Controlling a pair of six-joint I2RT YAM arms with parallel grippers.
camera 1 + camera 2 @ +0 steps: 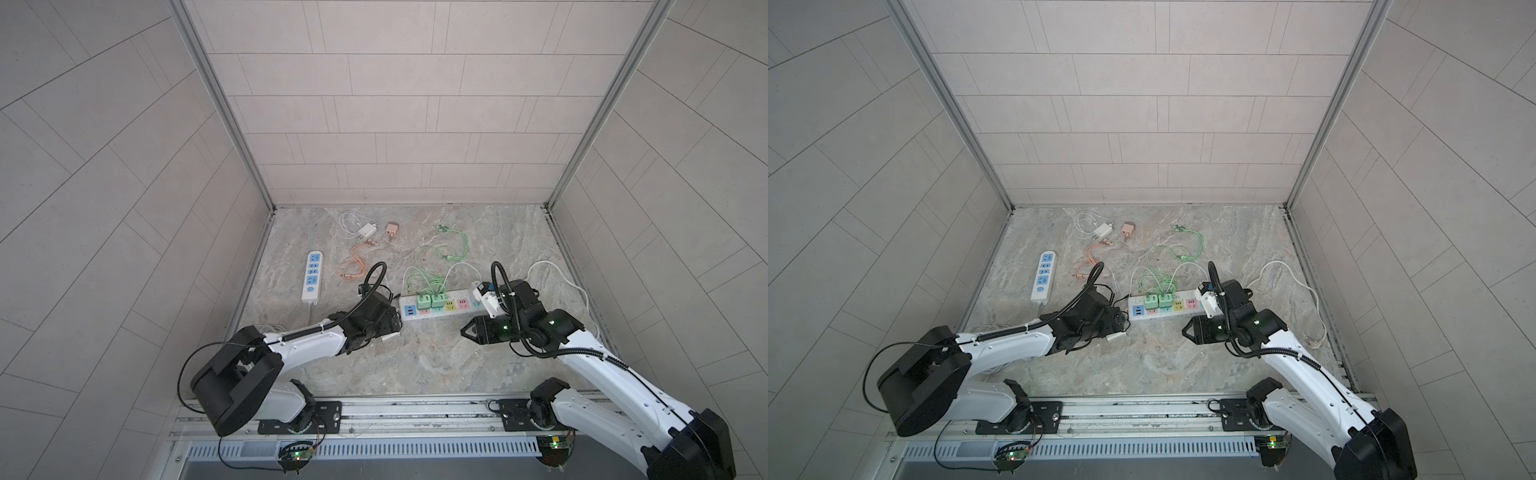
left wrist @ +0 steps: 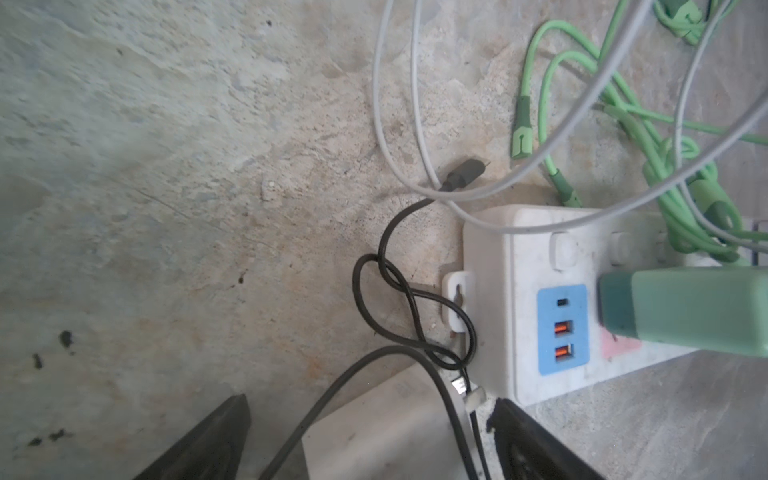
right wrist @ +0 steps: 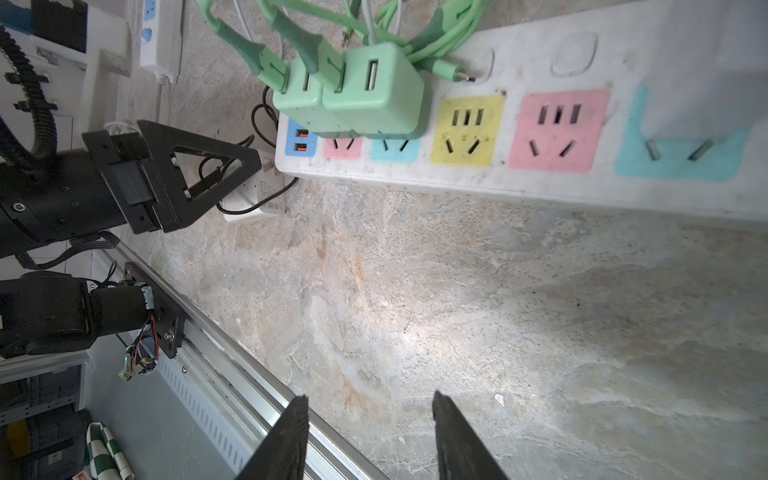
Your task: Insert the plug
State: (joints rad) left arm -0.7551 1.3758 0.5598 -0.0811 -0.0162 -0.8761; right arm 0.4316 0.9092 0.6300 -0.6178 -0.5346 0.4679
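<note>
Where the views differ: both top views hide the left claw (image 2: pixel 369 402) tips under its wrist. The left wrist view shows both tips, and the right wrist view shows that claw side-on.
Left claw: jaws spread wide, straddling the white charger (image 2: pixel 386 436) with a gap on one side; not clamped.
White charger: flat on the bench (image 2: pixel 166 166), just beside the USB end of the power strip (image 2: pixel 494 257).
Black cable (image 2: pixel 376 274): runs from the charger and loops beside the strip end. Its free connector lies under white cables; clear only in the left wrist view.
Right claw (image 3: pixel 368 397): jaws part-open, nothing between them, only bare bench. It sits near the strip's front edge, not touching.
USB panel (image 2: pixel 563 328): three ports, all empty.
Strip sockets from the USB end: first two are taken by two green chargers (image 3: pixel 374 104), each with a green cable plugged in.
Yellow socket (image 3: pixel 467 129): empty.
Pink socket (image 3: pixel 559 129): empty.
End blue socket: white plug (image 3: pixel 706 62) over it, two slots showing; can't tell how far it is seated.
Second strip (image 1: pixel 312 276): well apart on the left of both top views, sockets empty.
</note>
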